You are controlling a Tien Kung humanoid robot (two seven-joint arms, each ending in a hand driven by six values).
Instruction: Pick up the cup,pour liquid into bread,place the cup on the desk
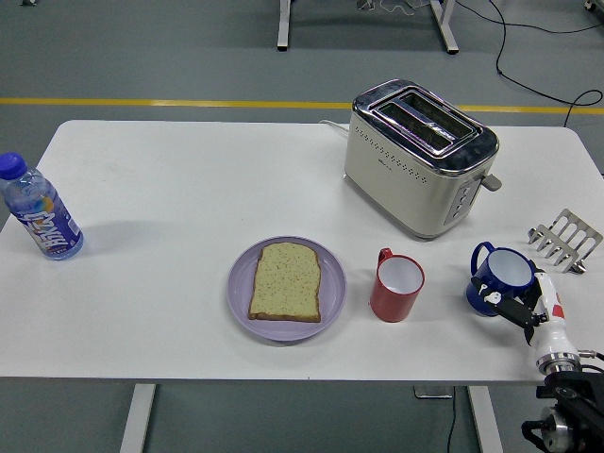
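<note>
The right hand (528, 311) came in from the lower right corner and sat against the blue cup (503, 278), at the cup's 5 o'clock side. Its fingers (505, 306) were pressed to the cup's near wall; whether they had closed fully around it could not be told from this angle. The cup stood upright on the tabletop (189, 189), handle toward 10 o'clock, near the right edge. The left arm was not visible.

Judged as the pick-up stage, with pouring not yet begun. The bread (286, 280) lay on a purple plate (241, 293), well off at 9 o'clock from the cup, with a red mug (396, 287) standing between them. A sound grasp would need the fingers wrapped well round the body before lifting. The carry should clear the red mug, and the cup should stay level until over the bread.
</note>
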